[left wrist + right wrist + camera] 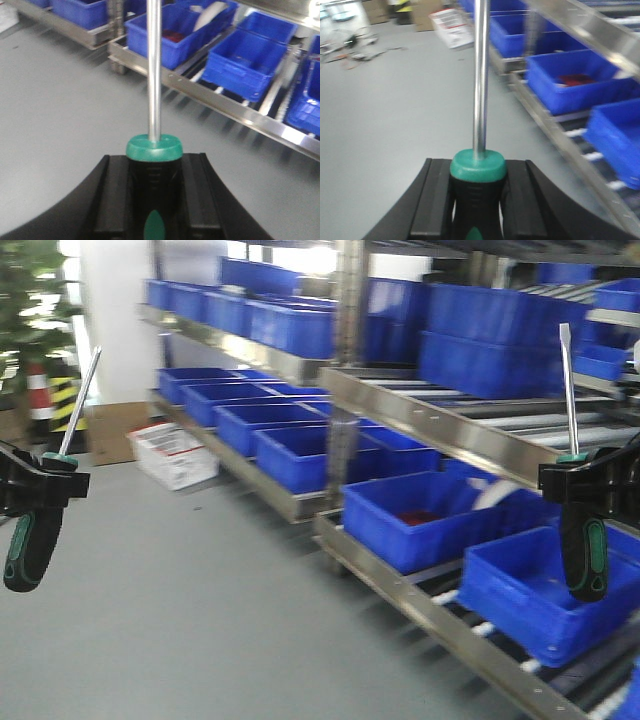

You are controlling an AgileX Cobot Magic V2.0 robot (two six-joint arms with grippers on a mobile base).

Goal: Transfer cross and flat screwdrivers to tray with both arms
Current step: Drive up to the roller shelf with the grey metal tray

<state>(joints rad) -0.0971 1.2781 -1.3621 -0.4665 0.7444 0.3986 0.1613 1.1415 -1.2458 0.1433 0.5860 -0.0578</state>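
Observation:
My left gripper [45, 480] is shut on a screwdriver [30, 545] with a black and green handle. Its thin shaft points up and to the right, and its tip is too small to tell. In the left wrist view the gripper [154, 170] clamps the handle below the green collar, under the shaft [154, 75]. My right gripper [580, 475] is shut on a second screwdriver [585, 555], held upright, with a flat blade tip [565, 335]. In the right wrist view the gripper [477, 175] clamps that handle, with the shaft [481, 75] rising above it. I cannot tell which container is the tray.
A steel rack [400, 410] with several blue bins [420, 515] runs from back left to front right. A white box [175, 452] lies on the grey floor [200, 620]. A plant and a striped post [40, 390] stand at far left.

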